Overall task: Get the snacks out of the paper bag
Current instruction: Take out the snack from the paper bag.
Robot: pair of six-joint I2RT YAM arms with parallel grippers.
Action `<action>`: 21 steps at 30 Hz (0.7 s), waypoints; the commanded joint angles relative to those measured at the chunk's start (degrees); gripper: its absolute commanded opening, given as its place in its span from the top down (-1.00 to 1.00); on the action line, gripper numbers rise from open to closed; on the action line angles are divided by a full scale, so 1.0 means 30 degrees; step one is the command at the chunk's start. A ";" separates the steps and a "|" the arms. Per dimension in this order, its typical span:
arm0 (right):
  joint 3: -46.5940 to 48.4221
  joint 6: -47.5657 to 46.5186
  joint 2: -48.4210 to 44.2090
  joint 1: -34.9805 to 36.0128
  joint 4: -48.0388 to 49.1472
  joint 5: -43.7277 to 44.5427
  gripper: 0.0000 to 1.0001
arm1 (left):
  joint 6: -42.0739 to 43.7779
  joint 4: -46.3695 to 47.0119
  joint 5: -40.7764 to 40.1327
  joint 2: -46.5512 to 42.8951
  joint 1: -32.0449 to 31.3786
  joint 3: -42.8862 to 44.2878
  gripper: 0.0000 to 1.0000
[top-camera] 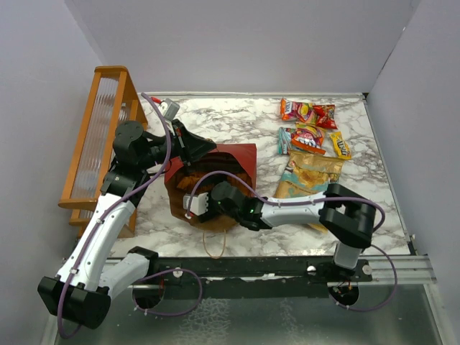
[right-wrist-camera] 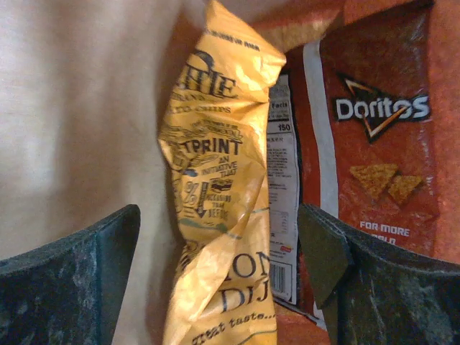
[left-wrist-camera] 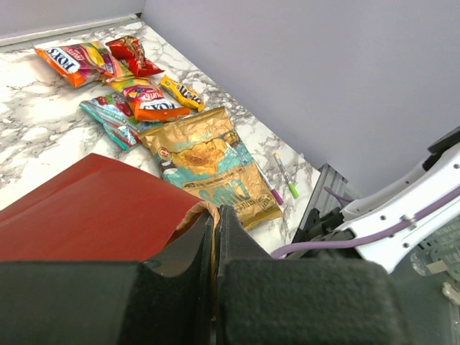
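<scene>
The dark red paper bag (top-camera: 233,159) lies open mid-frame, holding a crumpled yellow chip packet (right-wrist-camera: 219,215) and a red Doritos bag (right-wrist-camera: 381,144), while six more snacks (top-camera: 310,136) lie upper right.

Yellow packet (right-wrist-camera: 215,201) and Doritos bag (right-wrist-camera: 381,144) are cropped at the edges.

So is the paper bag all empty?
No, a yellow chip packet and a red Doritos bag sit inside the paper bag.
</scene>
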 commanded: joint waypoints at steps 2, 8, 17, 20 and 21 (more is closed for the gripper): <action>0.1471 -0.2001 0.2168 -0.1039 0.1421 0.1990 -0.69 | -0.0185 0.0767 -0.0283 -0.0493 -0.0034 -0.0199 1.00; 0.2063 -0.2782 0.3139 -0.1230 0.0668 0.1242 -0.13 | -0.0448 0.0916 -0.0910 -0.1051 -0.0012 -0.0856 1.00; 0.2656 -0.1475 0.2498 -0.1124 -0.1128 -0.0348 0.54 | -0.0729 -0.0154 -0.3641 -0.1594 -0.0037 -0.1020 1.00; 0.2495 -0.0854 0.1698 -0.1004 -0.1723 -0.1476 0.72 | -0.0909 -0.0387 -0.4637 -0.1733 -0.0034 -0.1091 1.00; 0.2416 -0.0692 0.1451 -0.0997 -0.1775 -0.1661 0.79 | -0.0974 -0.0415 -0.4821 -0.1754 -0.0016 -0.1132 1.00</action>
